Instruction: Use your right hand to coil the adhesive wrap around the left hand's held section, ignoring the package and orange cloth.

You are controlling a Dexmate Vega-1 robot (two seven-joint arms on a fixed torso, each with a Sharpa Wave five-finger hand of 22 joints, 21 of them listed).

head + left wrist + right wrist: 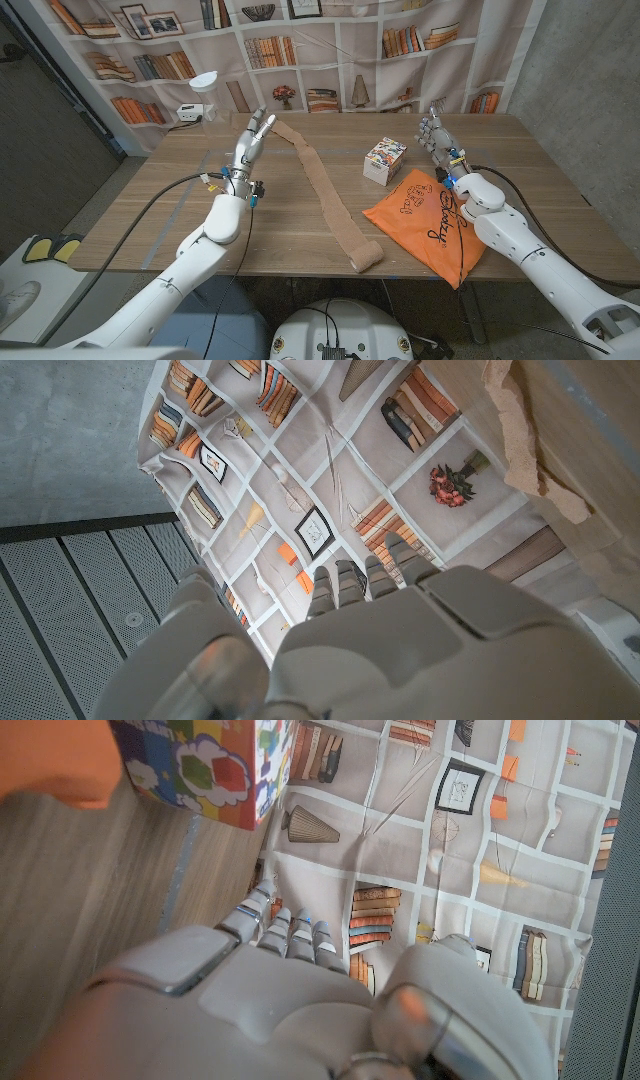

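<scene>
Tan adhesive wrap [325, 195] end near left robot hand [252, 138].

Bare wood between the right hand's [434, 131] fingers and the wrap [322, 193], little box [384, 160] just inward of those fingers, orange cloth [428, 222] beneath the wrist, left hand [253, 138] near the wrap's far end

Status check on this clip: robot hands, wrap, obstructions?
Left robot hand open near far end of the wrap; right robot hand open, raised, empty. Wrap unrolled across table, roll at near edge. Package and orange cloth between right robot hand and wrap.
</scene>
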